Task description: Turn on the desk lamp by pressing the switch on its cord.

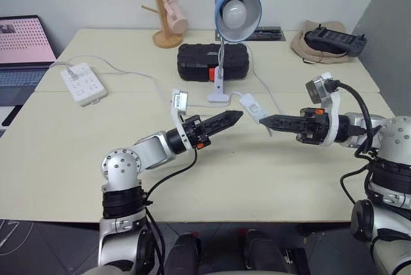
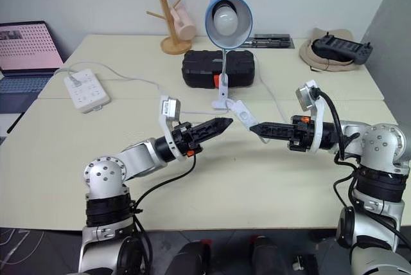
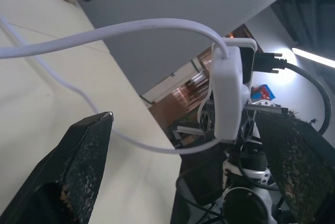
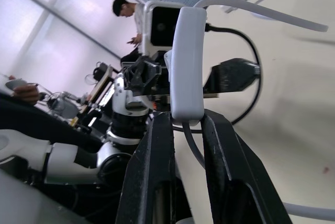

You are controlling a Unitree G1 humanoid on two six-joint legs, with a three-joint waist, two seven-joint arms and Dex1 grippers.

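The desk lamp [image 1: 236, 8], with a blue shade and a white bulb, stands at the middle of the table on a small white base [image 1: 217, 98]. Its bulb looks unlit. My right gripper [image 1: 264, 121] points left and is shut on the lower end of the white switch [image 1: 252, 106], holding it above the table. The right wrist view shows the switch [image 4: 187, 62] upright between the fingers. The cord [image 3: 131, 25] runs from both ends of the switch. My left gripper [image 1: 236, 117] points right at the switch, a little short of it, and is open. The switch [image 3: 230, 93] lies ahead, between its fingers [image 3: 84, 150].
A white power strip [image 1: 83, 83] lies at the left. A black case [image 1: 212, 62] sits behind the lamp. A wooden mug tree [image 1: 162, 5] with a pink mug [image 1: 176, 17] stands at the back. There is a laptop [image 1: 22, 47] at far left and a hat with a controller [image 1: 327, 44] at back right.
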